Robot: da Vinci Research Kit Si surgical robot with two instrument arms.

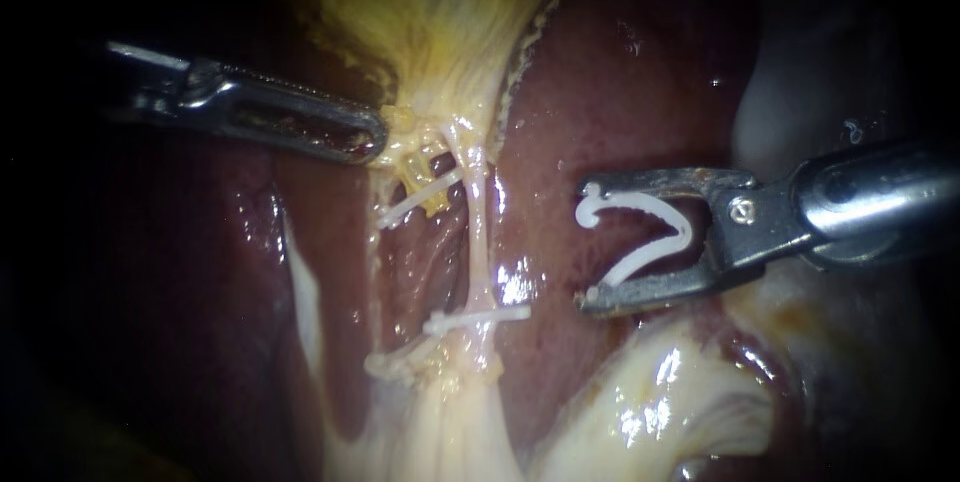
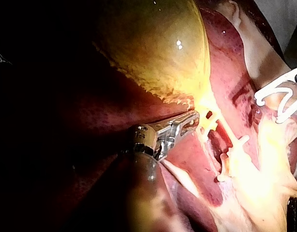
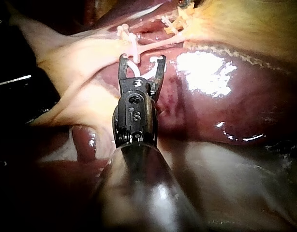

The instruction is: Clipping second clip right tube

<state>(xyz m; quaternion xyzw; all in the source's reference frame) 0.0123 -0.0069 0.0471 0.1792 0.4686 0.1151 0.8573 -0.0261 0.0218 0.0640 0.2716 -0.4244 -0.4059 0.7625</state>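
Observation:
The right tube (image 1: 478, 232) runs as a pale strand down from the gallbladder (image 1: 430, 12), with one white clip (image 1: 478, 320) across its lower end. My right instrument (image 1: 588, 242) stands to the right of this tube, over the liver and apart from it. Its jaws are spread wide and hold an open white clip (image 1: 640, 232) between them; the right wrist view shows this clip (image 3: 148, 67) just short of the tubes. My left instrument (image 1: 372, 137) has its jaws together on the gallbladder's neck, seen also in the left wrist view (image 2: 193, 118).
A thinner left tube carries a white clip (image 1: 420, 199) near the gallbladder's neck and another (image 1: 395, 360) lower down. Dark red liver (image 1: 620, 92) lies on both sides. Pale glistening fatty tissue (image 1: 650, 402) sits under the right instrument.

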